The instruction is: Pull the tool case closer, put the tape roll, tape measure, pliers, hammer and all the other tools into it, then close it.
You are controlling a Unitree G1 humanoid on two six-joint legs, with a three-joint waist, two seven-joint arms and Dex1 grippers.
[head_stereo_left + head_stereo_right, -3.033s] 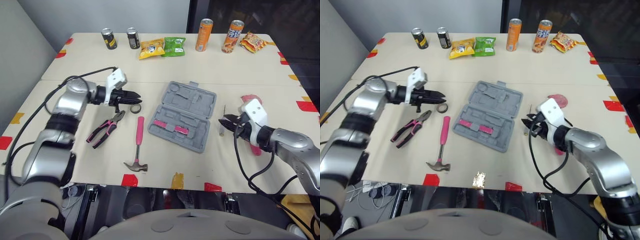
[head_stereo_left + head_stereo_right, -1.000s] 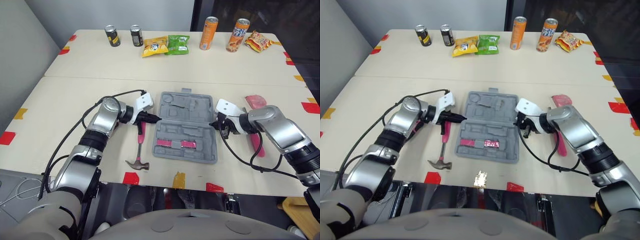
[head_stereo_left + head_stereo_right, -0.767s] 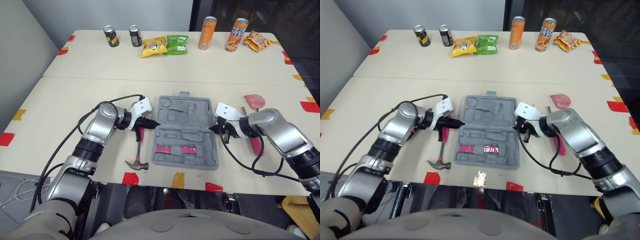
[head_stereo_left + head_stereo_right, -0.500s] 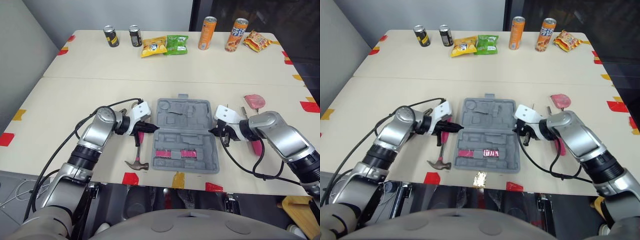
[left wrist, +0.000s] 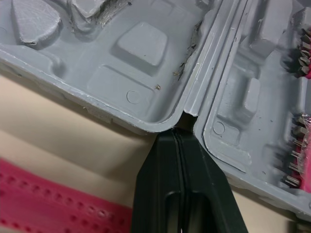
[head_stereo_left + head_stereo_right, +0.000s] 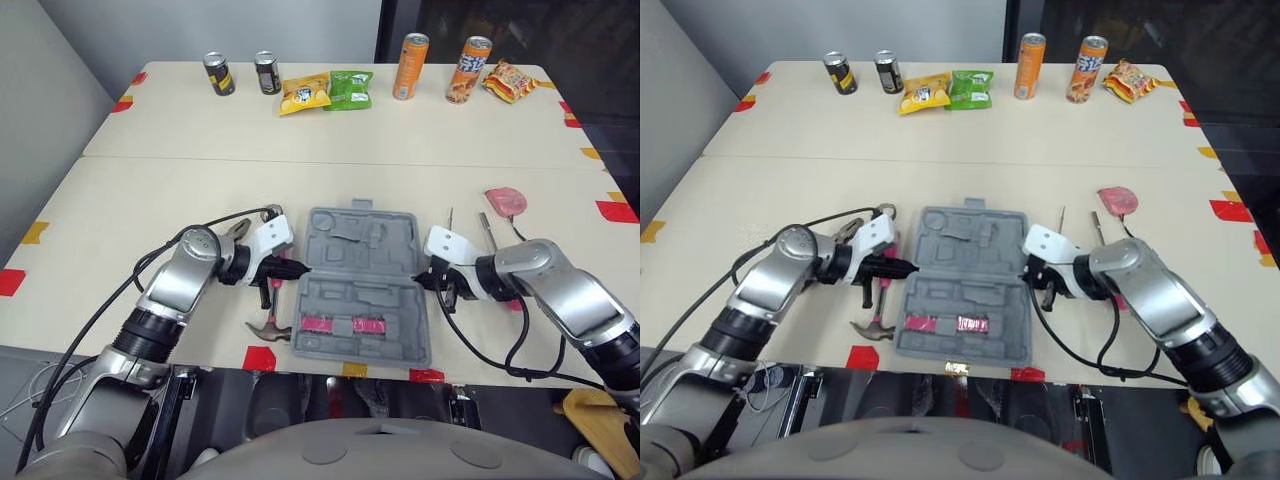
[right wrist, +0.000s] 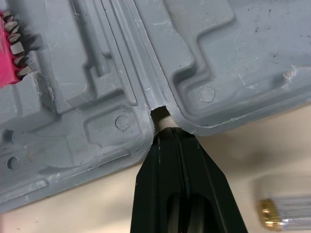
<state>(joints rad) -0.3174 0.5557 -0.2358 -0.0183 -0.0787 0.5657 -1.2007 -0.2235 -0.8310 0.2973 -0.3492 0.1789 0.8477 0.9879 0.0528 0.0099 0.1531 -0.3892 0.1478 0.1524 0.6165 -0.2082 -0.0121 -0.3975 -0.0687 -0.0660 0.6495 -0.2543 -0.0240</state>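
1. From where I stood, the left gripper [image 6: 298, 270] had its two black fingers pressed tight together with nothing between them. Their joined tip touched the hinge notch on the left side of the open tool case [image 6: 352, 292].
2. The right gripper [image 6: 424, 281] was clenched the same way, finger against finger and holding nothing. Its tip sat in the matching hinge notch on the case's right side.
3. So the grey case lay flat and open directly between the two grippers, one half stretching away from them toward the far side of the table [image 6: 150, 190], the other half coming toward the near edge.
4. In the near half, a row of pink bit holders [image 6: 345, 324] lay between the grippers and a little nearer than their tips.
5. The hammer [image 6: 268, 329] lay just under and nearer than the left gripper, its pink handle running beneath the fingers and its metal head close to the table's near edge.
6. Two screwdrivers [image 6: 484, 224] lay just beyond the right gripper, on its outer side, with a pink object [image 6: 505, 200] a little past them.
7. Well beyond both grippers, along the far edge, stood two dark cans [image 6: 215, 74], two orange cans [image 6: 408, 67] and some snack bags [image 6: 349, 89].
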